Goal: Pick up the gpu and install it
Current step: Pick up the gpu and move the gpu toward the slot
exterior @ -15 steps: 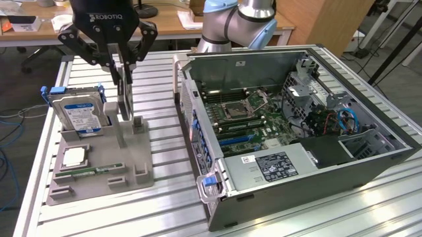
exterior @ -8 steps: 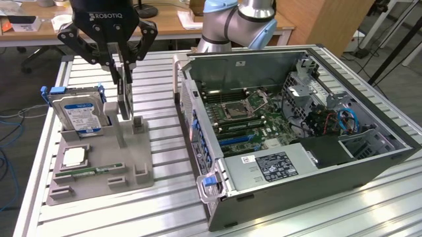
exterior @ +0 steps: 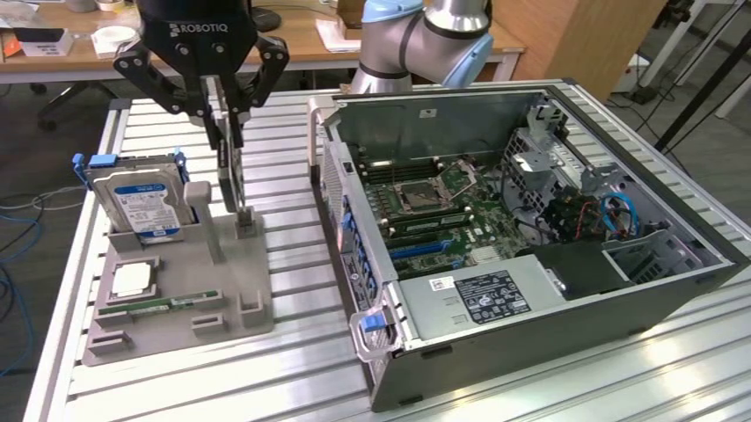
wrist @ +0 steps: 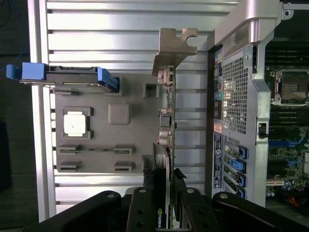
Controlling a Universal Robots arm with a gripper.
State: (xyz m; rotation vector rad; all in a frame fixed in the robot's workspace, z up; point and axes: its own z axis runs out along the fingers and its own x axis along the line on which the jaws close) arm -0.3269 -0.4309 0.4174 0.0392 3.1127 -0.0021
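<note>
gpu [exterior: 238,180] stood upright on edge, pinched between the fingers [wrist: 143,203] of the gripper [exterior: 230,139], hanging below them | lower end met grey tray [exterior: 176,330] slot, seating unclear | hard drive [exterior: 141,198] lay to one side of fingers, computer case [exterior: 528,352] to the other

A robotics lab: slotted aluminium bench [exterior: 528,387], opened computer case [exterior: 564,330], wooden desks [exterior: 294,46] behind.
</note>
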